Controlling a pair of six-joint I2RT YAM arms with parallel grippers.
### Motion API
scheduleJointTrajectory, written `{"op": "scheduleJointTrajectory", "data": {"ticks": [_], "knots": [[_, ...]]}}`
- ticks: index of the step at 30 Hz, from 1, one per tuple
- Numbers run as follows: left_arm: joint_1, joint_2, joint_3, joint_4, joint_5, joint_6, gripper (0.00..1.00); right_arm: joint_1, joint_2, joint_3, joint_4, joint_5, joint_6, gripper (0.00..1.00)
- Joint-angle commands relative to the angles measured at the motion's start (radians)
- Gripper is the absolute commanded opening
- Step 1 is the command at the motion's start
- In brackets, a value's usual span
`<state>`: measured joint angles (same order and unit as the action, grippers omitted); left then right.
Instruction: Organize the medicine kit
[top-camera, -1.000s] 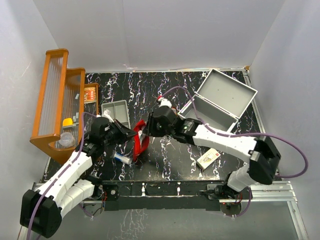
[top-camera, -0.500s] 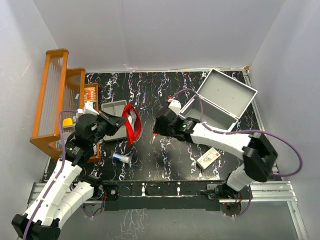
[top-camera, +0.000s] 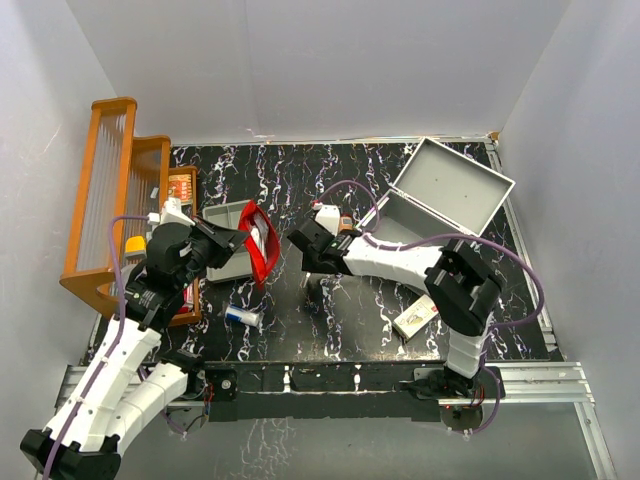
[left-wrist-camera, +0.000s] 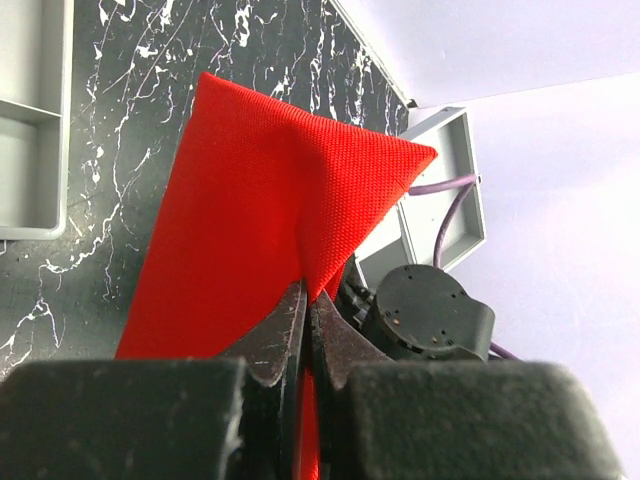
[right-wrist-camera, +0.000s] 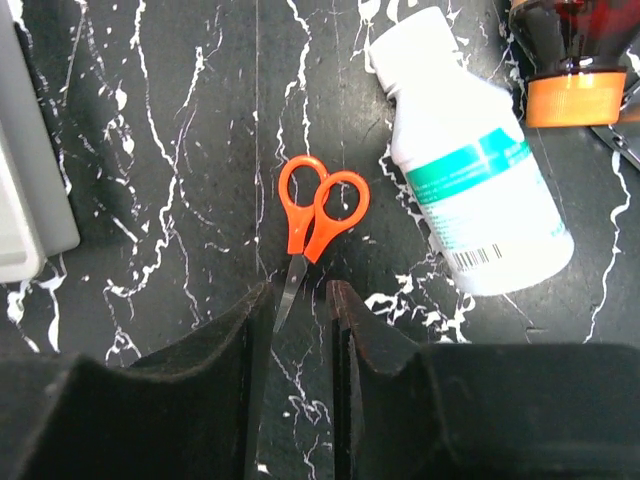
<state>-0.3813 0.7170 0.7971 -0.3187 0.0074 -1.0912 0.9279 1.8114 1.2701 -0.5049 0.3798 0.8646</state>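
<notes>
The left gripper (left-wrist-camera: 308, 290) is pressed together on a fold of the red pouch (left-wrist-camera: 260, 200), holding it off the black marbled table (top-camera: 330, 310). In the overhead view the pouch sits at the right edge of a shallow grey tray (top-camera: 225, 215).

Mid-table, the right gripper (right-wrist-camera: 298, 305) points down with its 2 fingers a narrow gap apart. They straddle the blade tip of small orange-handled scissors (right-wrist-camera: 318, 210) that lie flat, and no grip on them can be seen. A white plastic bottle (right-wrist-camera: 475, 190) lies just right of the scissors, with an amber bottle (right-wrist-camera: 565, 50) beyond it.

The medicine kit (top-camera: 455, 185) stands at the far right of the table, lid swung open, well apart from both grippers. 1 small carton (top-camera: 416, 316) lies near the front edge, and a wooden rack (top-camera: 110, 200) stands at far left.
</notes>
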Motion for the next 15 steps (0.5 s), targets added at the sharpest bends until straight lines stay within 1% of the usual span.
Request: {"op": "scheduleJointTrajectory", "data": {"ticks": [1, 5, 7, 11, 15], "knots": [[0.005, 0.003, 0.002, 0.03, 0.025, 0.008, 0.0, -0.025, 0.041, 0.067, 0.017, 0.049, -0.009, 0.24], [0.005, 0.01, -0.004, 0.025, 0.03, 0.012, 0.0, -0.045, 0.081, 0.093, 0.004, 0.061, -0.009, 0.22], [0.005, 0.008, -0.002, 0.02, 0.018, 0.027, 0.0, -0.07, 0.094, 0.102, 0.003, 0.019, -0.034, 0.21], [0.005, 0.014, 0.061, -0.053, -0.058, 0.107, 0.0, -0.088, 0.119, 0.138, 0.007, -0.02, -0.084, 0.2], [0.005, 0.025, 0.09, -0.085, -0.075, 0.135, 0.0, -0.087, 0.16, 0.182, -0.043, -0.003, -0.1, 0.21]]}}
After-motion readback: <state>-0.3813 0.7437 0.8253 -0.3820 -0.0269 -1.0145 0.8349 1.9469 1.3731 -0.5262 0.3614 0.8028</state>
